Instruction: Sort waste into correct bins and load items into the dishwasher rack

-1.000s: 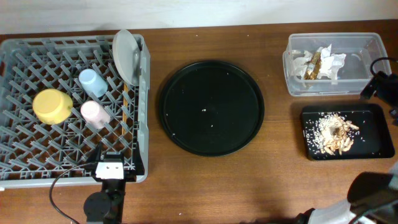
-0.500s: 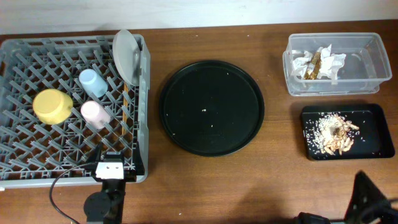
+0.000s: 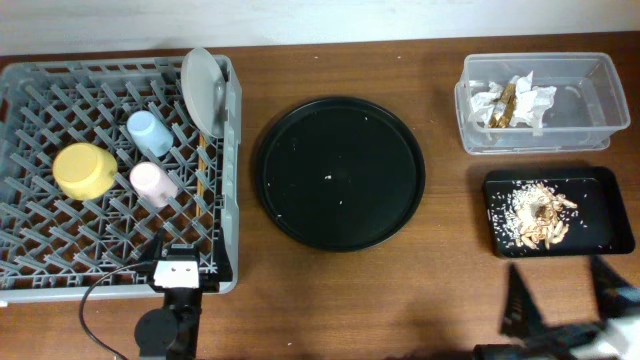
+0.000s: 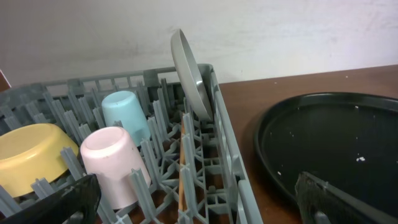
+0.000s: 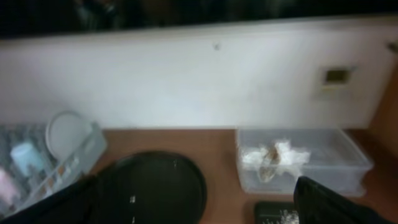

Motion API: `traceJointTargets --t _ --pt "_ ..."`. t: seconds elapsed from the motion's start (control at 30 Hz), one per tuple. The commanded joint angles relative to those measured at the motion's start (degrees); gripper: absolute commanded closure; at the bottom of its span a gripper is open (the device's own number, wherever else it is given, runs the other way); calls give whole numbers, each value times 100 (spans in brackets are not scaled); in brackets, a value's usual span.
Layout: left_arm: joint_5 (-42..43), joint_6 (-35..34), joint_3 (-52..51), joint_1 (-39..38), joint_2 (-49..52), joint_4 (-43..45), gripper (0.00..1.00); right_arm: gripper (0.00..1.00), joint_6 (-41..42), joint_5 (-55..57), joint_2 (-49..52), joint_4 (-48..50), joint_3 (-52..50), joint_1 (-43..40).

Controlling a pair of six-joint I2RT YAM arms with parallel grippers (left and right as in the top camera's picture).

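Observation:
The grey dishwasher rack (image 3: 228, 150) at the left holds the yellow bowl (image 3: 83, 170), light blue cup (image 3: 148, 132), pink cup (image 3: 153, 184), upright grey-white plate (image 3: 201, 90) and chopsticks (image 3: 204, 170). The clear tub (image 3: 585, 125) at the back right holds crumpled white and gold-brown wrappers (image 3: 513, 101). The shallow black tray (image 3: 605, 238) holds rice and fried pieces (image 3: 535, 213). My left gripper (image 3: 180, 262) is open and empty over the rack's front edge (image 4: 196, 208). My right gripper (image 3: 565, 300) is open and empty in front of the black tray (image 5: 196, 208).
A large round black tray (image 3: 340, 172) with a few crumbs lies in the middle of the brown table. It also shows in the left wrist view (image 4: 336, 143) and the right wrist view (image 5: 155, 186). A white wall runs along the table's far edge.
My right arm has left the right edge beside the tub and come back to the front right corner, fingers spread. The left arm and all objects have not moved.

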Motion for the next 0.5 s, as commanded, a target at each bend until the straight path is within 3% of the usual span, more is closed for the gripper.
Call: traceJointTargets --t 0.0,0.1,0.2,0.4,0.47 --pt "61 96 -37 -22 -39 4 1 1 -203 -756 -807 1843 -2127 284" --pt "61 96 -37 -22 -39 4 1 2 -151 -984 -1294 3757 -3899 503" --pt "61 96 -37 -22 -39 4 1 2 -9 -901 -1314 4861 -4850 496" --pt "63 96 -37 -22 -39 4 1 2 -11 -245 -1314 6417 -6124 337" --pt "61 96 -37 -22 -39 4 1 2 -13 -127 -1314 6358 -6120 225"
